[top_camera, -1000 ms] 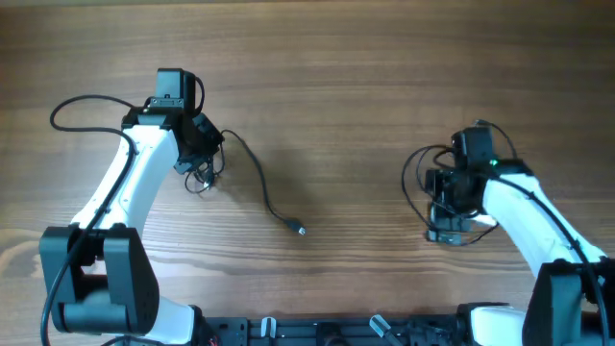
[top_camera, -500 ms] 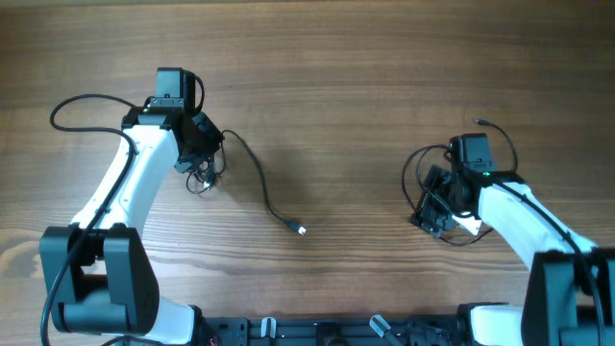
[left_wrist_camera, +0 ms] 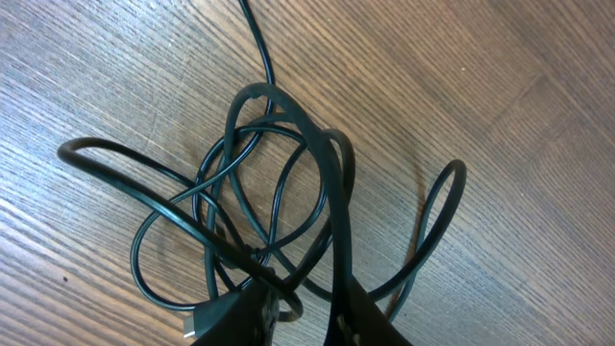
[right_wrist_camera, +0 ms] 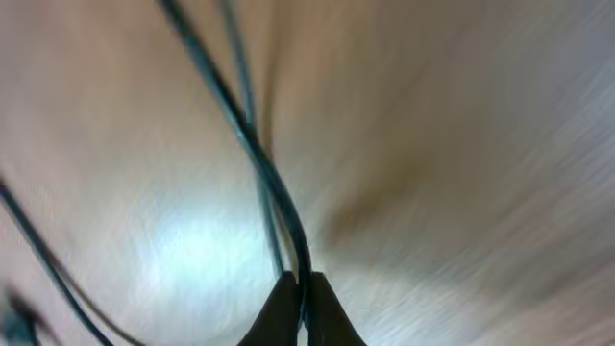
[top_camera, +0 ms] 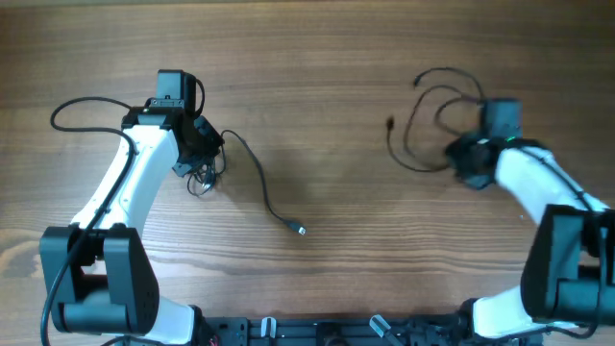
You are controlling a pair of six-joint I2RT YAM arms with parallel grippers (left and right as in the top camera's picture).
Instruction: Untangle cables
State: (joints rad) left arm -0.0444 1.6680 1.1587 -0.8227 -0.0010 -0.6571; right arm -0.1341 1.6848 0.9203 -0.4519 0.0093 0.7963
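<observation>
A knot of thin black cables (left_wrist_camera: pixel 279 192) lies on the wooden table under my left gripper (left_wrist_camera: pixel 306 308), whose jaws are closed on strands of it. From above, that knot (top_camera: pixel 203 176) sits beside the left gripper (top_camera: pixel 199 156). One cord trails off right to a small plug (top_camera: pixel 301 229). My right gripper (top_camera: pixel 463 160) is shut on a separate cable (right_wrist_camera: pixel 252 144), pinched between the tips of the right gripper (right_wrist_camera: pixel 300 285). That cable's loops hang out to the left and end in a plug (top_camera: pixel 391 123). The right wrist view is blurred.
A thicker black wire (top_camera: pixel 72 104) belonging to the left arm arcs over the table at the far left. The arm bases (top_camera: pixel 96 279) stand at the front corners. Bare wood (top_camera: pixel 327 125) lies between the two arms.
The right gripper went from open to shut on a cable and swung toward the far side, dragging the loops with it. The left arm and its knot have hardly moved.
</observation>
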